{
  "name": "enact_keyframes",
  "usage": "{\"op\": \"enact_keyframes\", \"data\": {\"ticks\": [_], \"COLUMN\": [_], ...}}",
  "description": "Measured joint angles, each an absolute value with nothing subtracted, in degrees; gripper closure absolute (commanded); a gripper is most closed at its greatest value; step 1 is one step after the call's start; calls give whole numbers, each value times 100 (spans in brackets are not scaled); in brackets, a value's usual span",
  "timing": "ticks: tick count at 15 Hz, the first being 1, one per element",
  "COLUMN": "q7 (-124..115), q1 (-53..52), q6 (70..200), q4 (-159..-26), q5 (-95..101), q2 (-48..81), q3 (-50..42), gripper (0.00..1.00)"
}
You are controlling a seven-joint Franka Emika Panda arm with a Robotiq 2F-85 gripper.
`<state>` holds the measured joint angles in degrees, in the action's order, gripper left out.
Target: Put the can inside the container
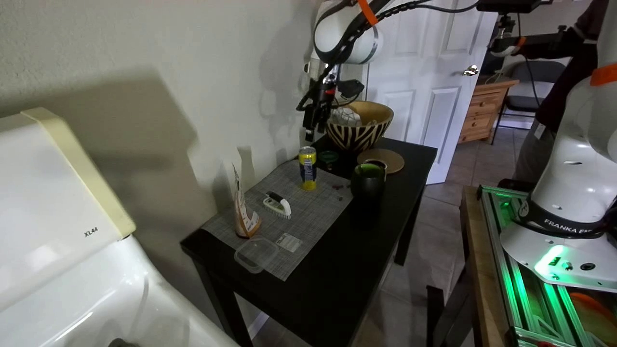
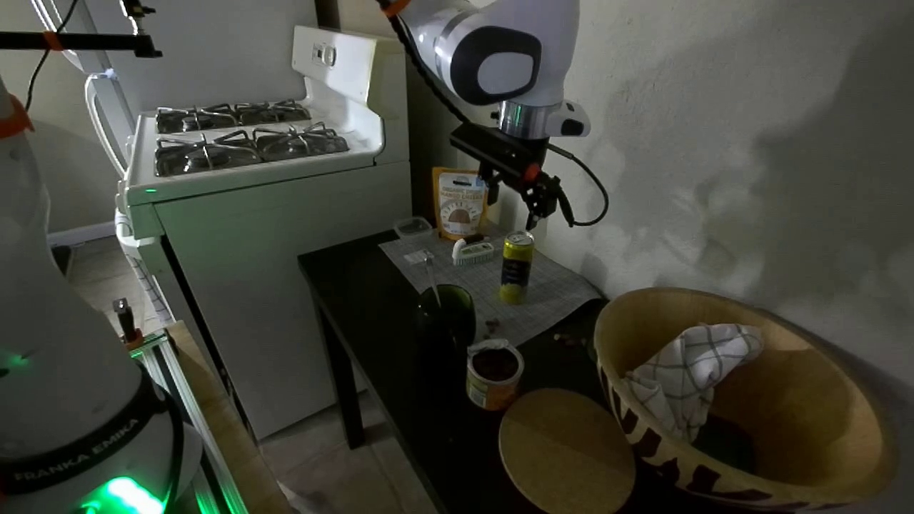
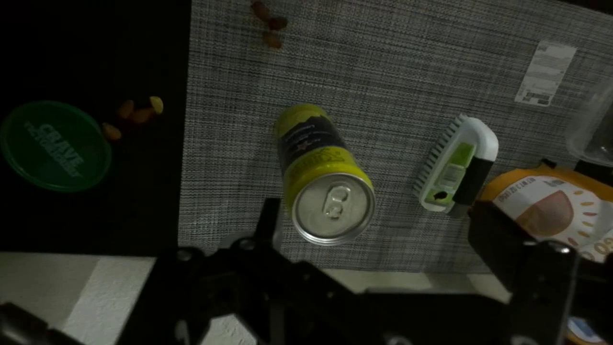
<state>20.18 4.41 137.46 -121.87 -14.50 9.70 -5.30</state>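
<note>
The can is yellow with a dark blue band and a silver top. It stands upright on the grey placemat in both exterior views and shows mid-frame in the wrist view. The container is a shallow clear plastic tray at the placemat's far end from the bowl; it also shows in an exterior view and is cut off at the right edge of the wrist view. My gripper is open and empty above the can, its fingers wide apart in the wrist view, not touching it.
A brush and an upright pouch stand between can and container. A dark green cup, a small tub, a round board and a striped bowl are on the table. The wall runs along one side.
</note>
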Motion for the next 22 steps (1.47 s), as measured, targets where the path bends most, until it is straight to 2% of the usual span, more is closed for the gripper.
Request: {"op": "enact_keyframes", "data": {"ticks": [17, 18, 20, 21, 22], "q7": [1289, 1233, 1163, 1136, 1122], "q1": [402, 392, 383, 381, 380], "q6": [14081, 14106, 14133, 14133, 14134], "q4": [-11499, -11485, -11453, -11441, -11429], "q5": [-344, -300, -261, -254, -251], "q2": [2070, 2100, 2153, 2173, 2192], "q3": [-342, -337, -328, -325, -323], "gripper": [0, 5, 29, 31, 38]}}
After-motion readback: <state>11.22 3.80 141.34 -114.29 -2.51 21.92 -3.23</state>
